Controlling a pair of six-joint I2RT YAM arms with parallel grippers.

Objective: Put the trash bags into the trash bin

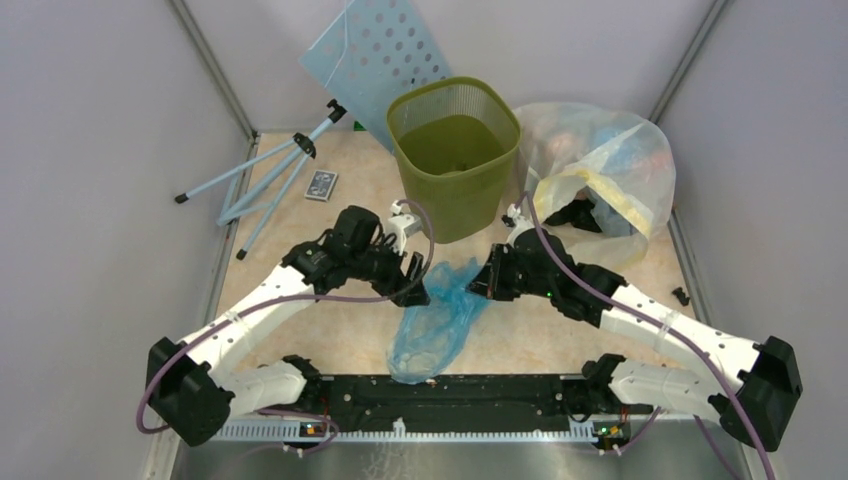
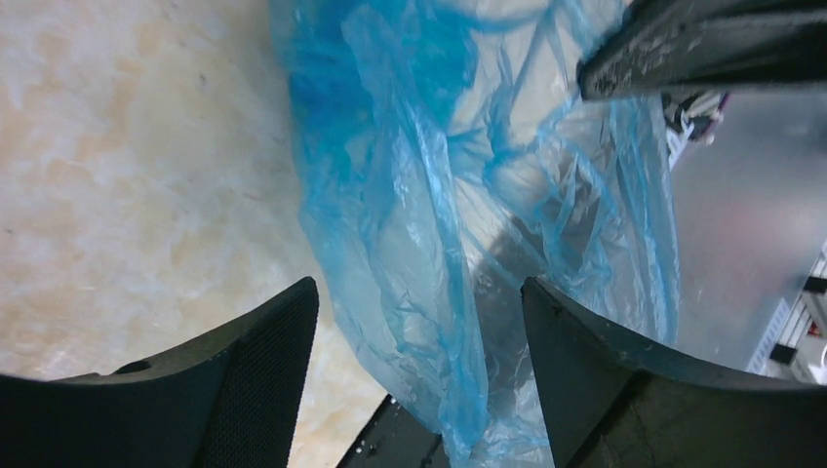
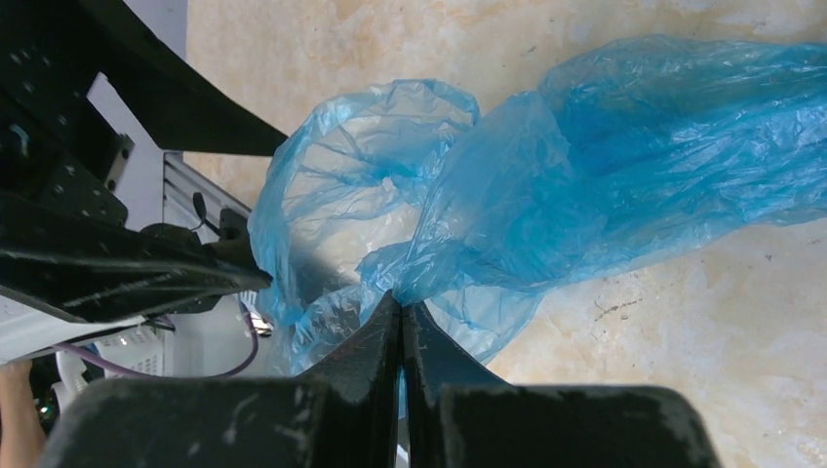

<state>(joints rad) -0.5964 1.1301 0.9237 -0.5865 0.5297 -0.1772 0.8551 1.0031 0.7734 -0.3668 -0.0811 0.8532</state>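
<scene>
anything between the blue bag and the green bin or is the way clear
Nothing visible stands between them: only bare table separates the trash bag from the trash bin, whose mouth is open. The right hand, shut on the bag, would have to lift it over the near rim.

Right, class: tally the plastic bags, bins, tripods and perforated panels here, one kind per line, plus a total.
Plastic bags: 2, light-blue trash bag and clear yellowish bag
Olive-green trash bin: 1
Tripod: 1
Perforated light-blue panel: 1
Total: 5
</scene>
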